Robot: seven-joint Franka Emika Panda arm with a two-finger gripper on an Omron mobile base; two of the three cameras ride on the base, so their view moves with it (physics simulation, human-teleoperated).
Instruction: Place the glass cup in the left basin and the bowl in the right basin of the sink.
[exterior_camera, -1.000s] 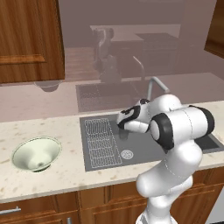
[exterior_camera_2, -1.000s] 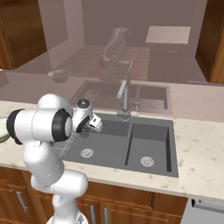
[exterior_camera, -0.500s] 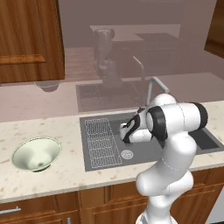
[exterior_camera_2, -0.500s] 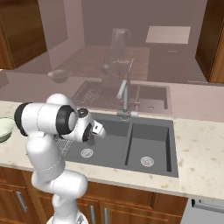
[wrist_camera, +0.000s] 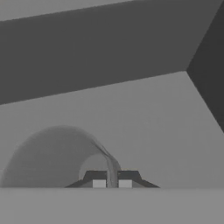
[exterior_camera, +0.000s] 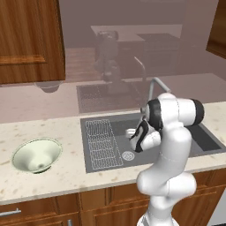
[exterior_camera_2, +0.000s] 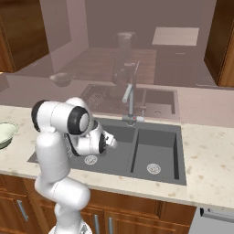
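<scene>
My gripper (wrist_camera: pixel 112 182) is shut on the wall of the glass cup (wrist_camera: pixel 57 153), a grey translucent tumbler that lies across the lower left of the hand view, low over the dark floor of the left basin (wrist_camera: pixel 144 118). The hand (exterior_camera: pixel 133 137) hangs inside the left basin (exterior_camera: pixel 115 130), right of its grid rack (exterior_camera: pixel 99 141) and just above the silver drain (exterior_camera: pixel 128 155). Far left on the counter sits the pale cream-green bowl (exterior_camera: pixel 36 154), and its edge (exterior_camera_2: pixel 5 133) also shows at the left border of the right base view. My arm partly hides the narrower right basin (exterior_camera_2: pixel 153 151).
The slim curved faucet (exterior_camera_2: pixel 130 98) stands behind the divider between the basins. Speckled countertop (exterior_camera: pixel 66 176) surrounds the sink, with wooden cabinets above at the left (exterior_camera: pixel 26 39). The right basin's drain (exterior_camera_2: pixel 153 168) lies bare.
My arm has folded back and lowered the hand with the cup deeper into the left basin, toward its drain. The bowl has stayed put.
</scene>
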